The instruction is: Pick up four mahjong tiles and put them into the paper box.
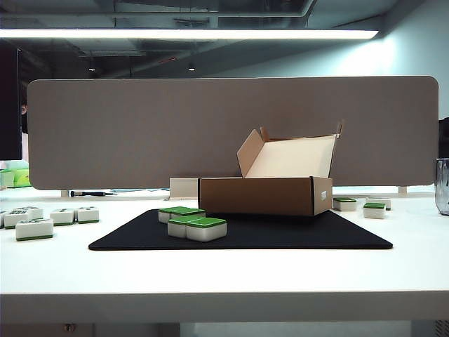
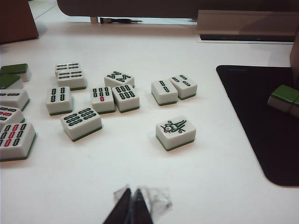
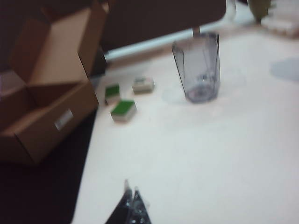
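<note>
Several mahjong tiles (image 1: 195, 222) lie green back up in a cluster on the black mat (image 1: 295, 235), just left of and in front of the paper box (image 1: 256, 195). The brown box stands open, lid up, showing its cream inside. In the left wrist view one of these tiles (image 2: 283, 97) shows at the mat's edge. My left gripper (image 2: 132, 192) is shut and empty over bare white table, well short of the tiles. My right gripper (image 3: 131, 190) is shut and empty too, over the table beside the mat, with the paper box (image 3: 46, 116) off to one side. Neither gripper shows in the exterior view.
Several face-up printed tiles (image 2: 120, 97) lie on the table left of the mat. Two more green-backed tiles (image 3: 124, 110) and a face-up one lie right of the box near a clear plastic cup (image 3: 197, 67). A grey partition (image 1: 231, 130) closes the back of the table.
</note>
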